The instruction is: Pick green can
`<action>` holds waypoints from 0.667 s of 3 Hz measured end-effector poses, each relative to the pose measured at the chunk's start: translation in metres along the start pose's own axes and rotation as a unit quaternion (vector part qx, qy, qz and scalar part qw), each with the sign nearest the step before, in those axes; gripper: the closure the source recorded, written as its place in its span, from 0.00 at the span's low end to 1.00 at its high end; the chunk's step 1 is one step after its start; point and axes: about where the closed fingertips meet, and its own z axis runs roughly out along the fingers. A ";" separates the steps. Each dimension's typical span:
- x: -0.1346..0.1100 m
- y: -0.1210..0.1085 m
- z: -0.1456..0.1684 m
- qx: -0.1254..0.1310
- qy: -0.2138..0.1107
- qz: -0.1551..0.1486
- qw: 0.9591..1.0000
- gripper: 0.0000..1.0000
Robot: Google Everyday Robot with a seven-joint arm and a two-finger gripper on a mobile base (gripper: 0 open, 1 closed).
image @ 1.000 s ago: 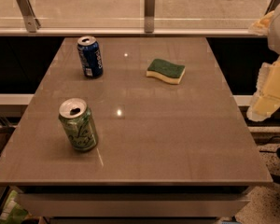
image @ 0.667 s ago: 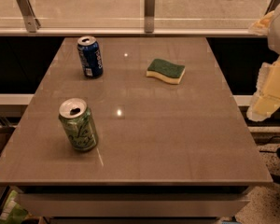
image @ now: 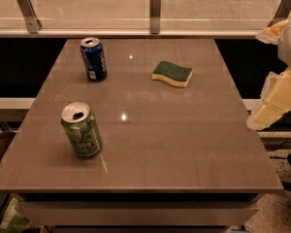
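The green can [image: 81, 129] stands upright near the front left of the brown table [image: 184, 144], light green with pale cursive lettering and an open silver top. My gripper [image: 271, 103] shows as pale cream parts at the right edge of the camera view, beyond the table's right side. It is far from the can and holds nothing that I can see.
A dark blue can [image: 93, 58] stands at the back left of the table. A green-and-yellow sponge [image: 172, 74] lies at the back, right of centre. A glass railing with metal posts [image: 155, 11] runs behind the table. Dark cables lie on the floor at right [image: 288, 159].
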 end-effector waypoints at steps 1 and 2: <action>-0.004 0.009 0.007 -0.004 -0.063 0.005 0.998 0.00; -0.012 0.024 0.011 -0.021 -0.134 -0.009 0.991 0.00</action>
